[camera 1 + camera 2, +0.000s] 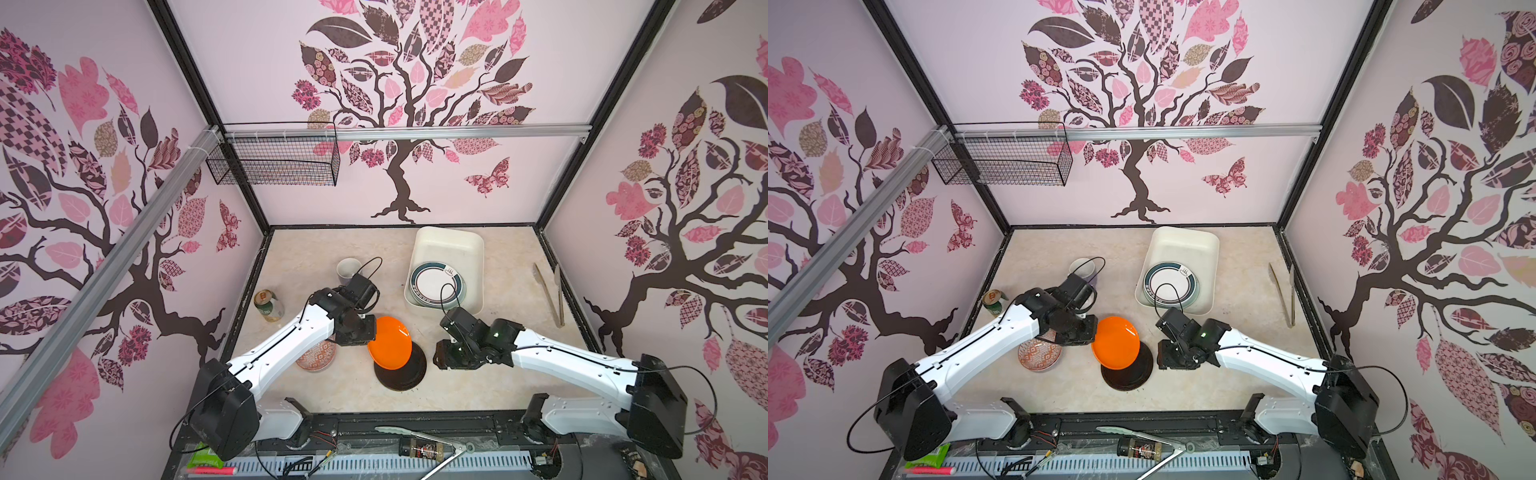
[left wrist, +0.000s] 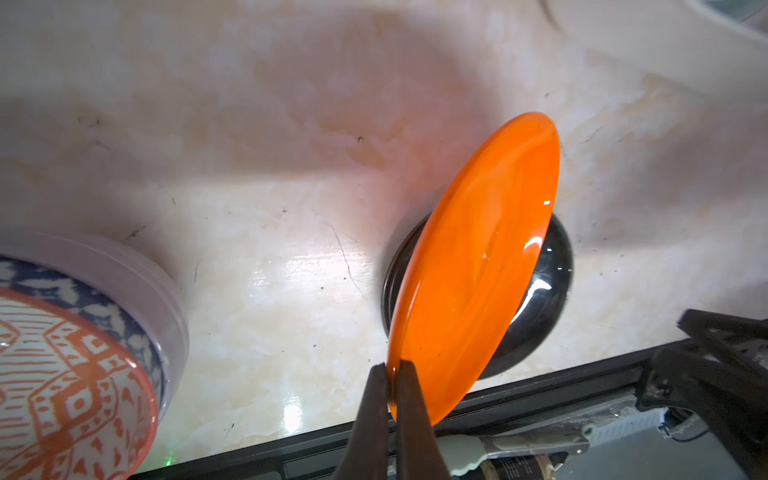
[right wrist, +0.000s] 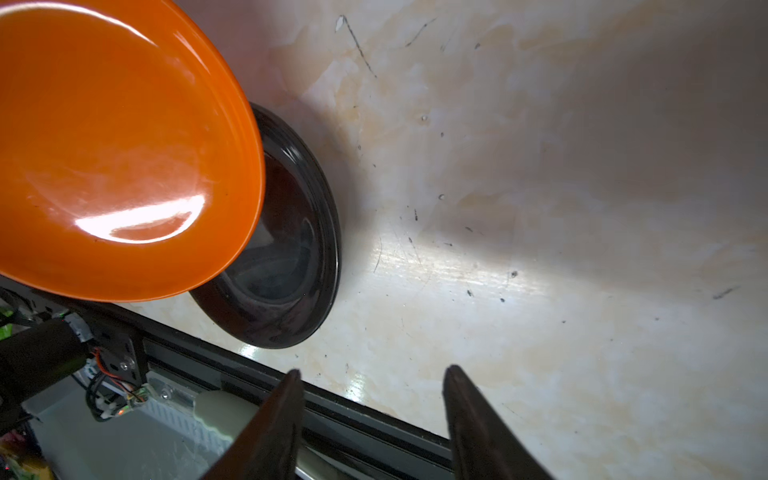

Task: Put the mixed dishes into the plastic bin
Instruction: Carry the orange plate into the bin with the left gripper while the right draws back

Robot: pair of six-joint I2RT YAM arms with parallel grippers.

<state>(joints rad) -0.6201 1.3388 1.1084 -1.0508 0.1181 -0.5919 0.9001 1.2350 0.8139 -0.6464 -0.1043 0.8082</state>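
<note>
orange plate (image 2: 478, 266): rigid, glossy, likely slippery and breakable | left fingers (image 2: 415, 424) clamped on its rim, tilted above black plate (image 2: 536, 299) | right fingers (image 3: 274, 424) apart, empty

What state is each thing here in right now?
Orange plate: tilted, pinched at rim by left gripper.
Left gripper: shut on orange plate.
Right gripper: open, empty.
Black plate: flat on table.
Bin: holds ringed plate.
Bowl: upright on table.
Mug: upright.
Can: upright.
</note>
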